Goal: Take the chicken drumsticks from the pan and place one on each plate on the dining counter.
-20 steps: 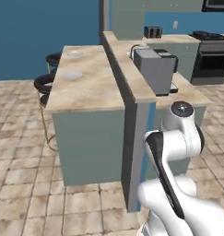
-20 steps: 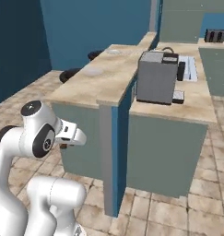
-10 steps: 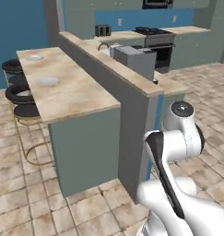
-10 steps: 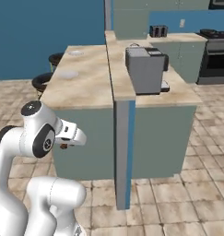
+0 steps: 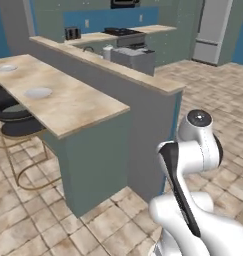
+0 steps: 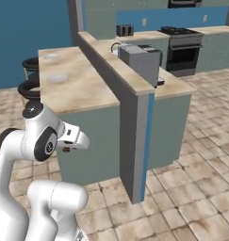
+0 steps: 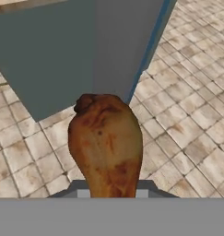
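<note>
White arm [image 5: 193, 165] folded tight in the left base view: elbow joint high, links doubled back over the base, at the near end of the dining counter [image 5: 78, 107]. Two plates [image 5: 38, 93] sit on that counter, the second plate [image 5: 6, 68] farther along; black stools [image 5: 15, 125] at its left side. Against half a second back, the whole picture has swung, so the camera moved; the counter end now sits nearer and the fridge shows far right.

Right base view: arm [image 6: 38, 136] hunched the same way, wrist pointing right and slightly down toward the counter's grey-green end panel. A sliver of reddish-brown shows under the hand at the gripper [image 6: 66, 149]. Both plates [image 6: 57, 78] lie well beyond it on the counter top. A grey appliance [image 6: 139, 61] stands on the lower worktop past the divider.

Hand view: chicken drumstick [image 7: 106, 145] clamped between the nearly closed fingers, thick end away from the hand, held over tiled floor [image 7: 187, 106] before the counter's base.
</note>
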Tool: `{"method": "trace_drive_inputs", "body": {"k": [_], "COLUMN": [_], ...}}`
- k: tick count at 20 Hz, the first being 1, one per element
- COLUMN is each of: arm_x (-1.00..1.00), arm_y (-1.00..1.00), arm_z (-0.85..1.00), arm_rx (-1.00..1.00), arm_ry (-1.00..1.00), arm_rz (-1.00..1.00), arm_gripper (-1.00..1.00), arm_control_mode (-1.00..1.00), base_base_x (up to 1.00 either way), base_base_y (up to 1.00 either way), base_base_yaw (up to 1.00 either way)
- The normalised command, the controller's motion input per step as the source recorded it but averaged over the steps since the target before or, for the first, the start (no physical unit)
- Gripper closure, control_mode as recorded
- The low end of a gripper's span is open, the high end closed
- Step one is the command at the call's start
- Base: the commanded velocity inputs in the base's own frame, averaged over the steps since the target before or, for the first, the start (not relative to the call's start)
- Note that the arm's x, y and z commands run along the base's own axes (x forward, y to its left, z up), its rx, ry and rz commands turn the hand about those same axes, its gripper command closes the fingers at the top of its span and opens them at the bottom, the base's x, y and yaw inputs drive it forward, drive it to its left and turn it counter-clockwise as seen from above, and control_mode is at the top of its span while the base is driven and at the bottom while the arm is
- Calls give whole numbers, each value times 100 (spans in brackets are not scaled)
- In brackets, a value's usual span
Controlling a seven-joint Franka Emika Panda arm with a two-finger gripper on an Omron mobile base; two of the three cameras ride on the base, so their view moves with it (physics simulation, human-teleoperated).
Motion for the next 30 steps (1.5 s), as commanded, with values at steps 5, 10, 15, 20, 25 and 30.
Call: {"method": "trace_drive_inputs", "body": {"k": [5, 10, 15, 20, 25, 30], "arm_x": [0, 0, 0, 0, 0, 0], "arm_y": [0, 0, 0, 0, 0, 0], "arm_z": [0, 0, 0, 0, 0, 0], "arm_rx": [0, 0, 0, 0, 0, 0], "arm_ry": [0, 0, 0, 0, 0, 0], "arm_rz": [0, 0, 0, 0, 0, 0], "arm_gripper": [100, 100, 100, 100, 100, 100], "arm_control_mode": [100, 100, 100, 100, 100, 100], "base_base_x": [0, 0, 0, 19, 49, 73], "base_base_y": [100, 100, 100, 100, 100, 100], "base_base_yaw": [-26, -22, -19, -24, -32, -34]}}
